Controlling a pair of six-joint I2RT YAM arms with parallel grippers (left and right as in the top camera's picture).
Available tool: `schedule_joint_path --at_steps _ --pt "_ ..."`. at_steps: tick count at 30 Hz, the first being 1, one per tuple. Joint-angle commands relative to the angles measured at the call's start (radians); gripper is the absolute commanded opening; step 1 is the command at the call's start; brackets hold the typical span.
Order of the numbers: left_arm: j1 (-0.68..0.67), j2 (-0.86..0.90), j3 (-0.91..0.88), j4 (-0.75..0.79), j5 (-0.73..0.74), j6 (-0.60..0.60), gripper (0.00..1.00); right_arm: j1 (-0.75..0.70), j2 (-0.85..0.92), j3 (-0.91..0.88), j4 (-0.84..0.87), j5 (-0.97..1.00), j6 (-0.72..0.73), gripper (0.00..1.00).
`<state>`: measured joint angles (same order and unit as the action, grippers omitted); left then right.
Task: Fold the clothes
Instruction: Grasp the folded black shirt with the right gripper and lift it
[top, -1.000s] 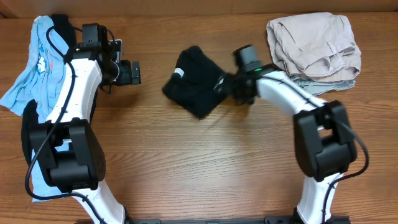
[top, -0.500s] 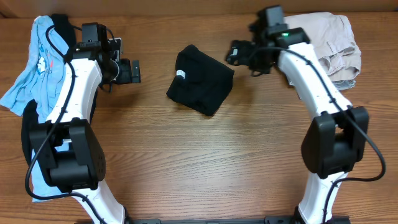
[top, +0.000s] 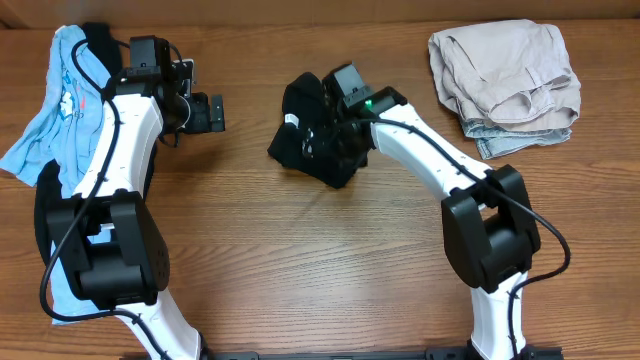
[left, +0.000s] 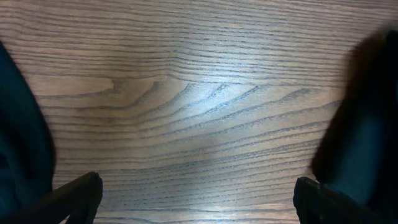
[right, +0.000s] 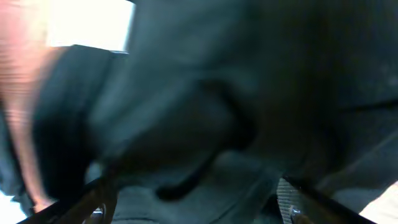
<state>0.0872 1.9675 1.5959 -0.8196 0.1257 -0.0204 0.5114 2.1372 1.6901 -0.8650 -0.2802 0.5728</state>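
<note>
We see the folded black shirt toward 12 o'clock on the table. The right gripper is down on it, fingers spread with blurred dark fabric between them. The left gripper hangs over bare wood at 10 o'clock, fingers wide apart. The light blue T-shirt lies at 9 o'clock, the beige pile at 2.

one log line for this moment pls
left gripper: open, over wooden table | right gripper: open, at folded black fabric shirt | beige folded garments: back right, untouched
</note>
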Motion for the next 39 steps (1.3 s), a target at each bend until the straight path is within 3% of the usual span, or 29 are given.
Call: schedule_joint_path --at_steps 1,4,11,15,23,30,39 --pt "0.006 -0.004 0.011 0.003 -0.002 -0.004 1.00 -0.027 0.010 -0.038 -0.010 0.017 0.041 0.90" --pt "0.006 -0.004 0.011 0.003 -0.002 -0.006 1.00 -0.056 0.010 -0.048 -0.021 0.017 -0.015 0.93" --pt "0.006 -0.004 0.011 0.001 -0.002 -0.006 1.00 -0.172 0.010 -0.047 -0.074 0.060 -0.369 1.00" --pt "0.004 -0.004 0.011 -0.003 0.006 -0.011 1.00 -0.256 0.010 -0.040 -0.105 0.129 -0.490 1.00" --pt "0.004 -0.004 0.011 -0.018 0.005 -0.011 1.00 -0.298 -0.052 0.133 -0.227 0.032 -0.490 1.00" --pt "0.005 -0.004 0.011 -0.015 0.003 -0.010 1.00 -0.157 -0.075 0.221 -0.196 0.148 -0.433 1.00" --pt "0.005 -0.004 0.011 -0.014 0.000 -0.010 1.00 0.018 0.049 0.205 -0.069 0.254 -0.335 1.00"
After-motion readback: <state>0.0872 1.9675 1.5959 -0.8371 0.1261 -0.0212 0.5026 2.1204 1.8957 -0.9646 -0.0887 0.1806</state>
